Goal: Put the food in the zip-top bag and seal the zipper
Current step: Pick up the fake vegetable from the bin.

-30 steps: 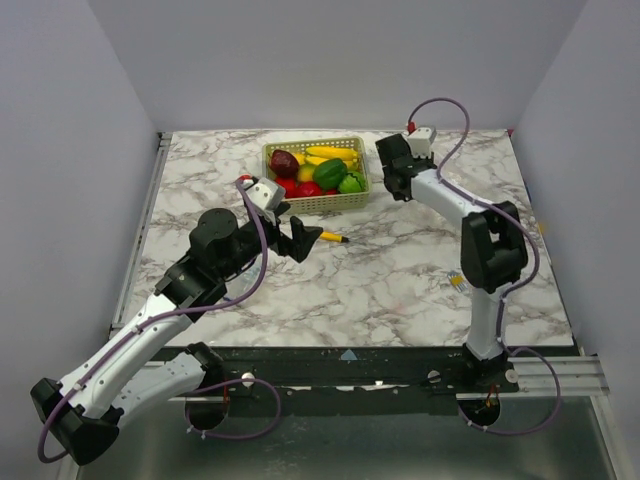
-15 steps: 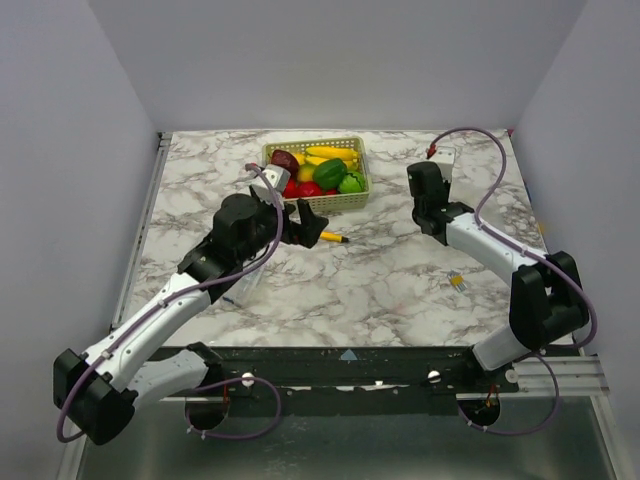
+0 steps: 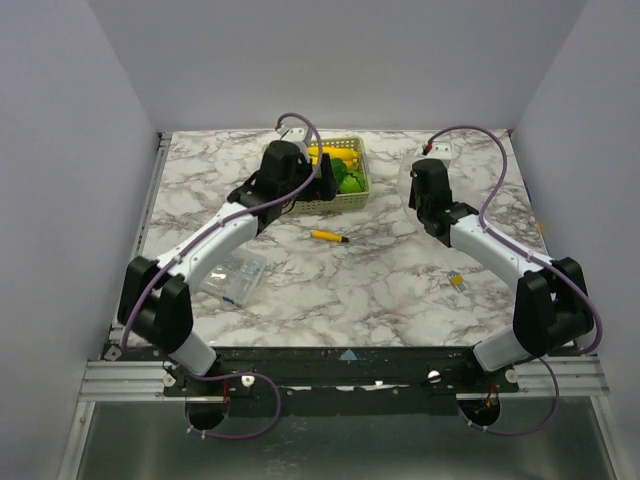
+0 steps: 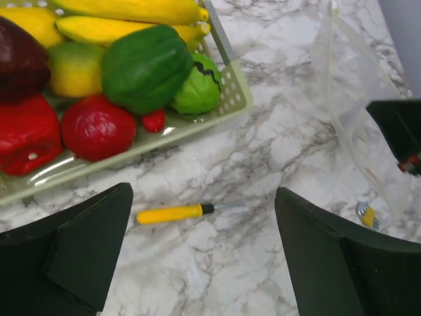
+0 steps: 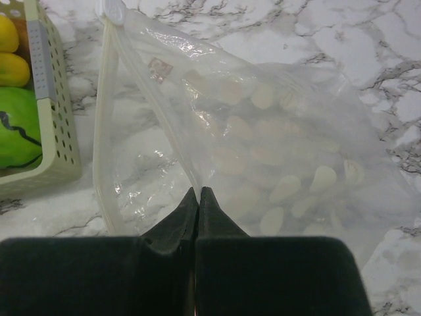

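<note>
The food lies in a yellow-green mesh basket: a green pepper, a red round one, a dark-red one, bananas and a lemon. My left gripper is open and empty, just in front of the basket; in the top view it hangs over the basket's near edge. My right gripper is shut on the mouth edge of the clear zip-top bag and holds it up to the right of the basket. The zipper strip stands apart, so the mouth is open.
A thin yellow-and-black stick lies on the marble in front of the basket. A flat clear packet lies at the near left. A small yellow item lies at the near right. The held bag stands close to the basket's right side.
My left arm has reached forward from mid-table to the basket, still open. My right arm has turned its gripper, swung its elbow outward and holds the bag.
</note>
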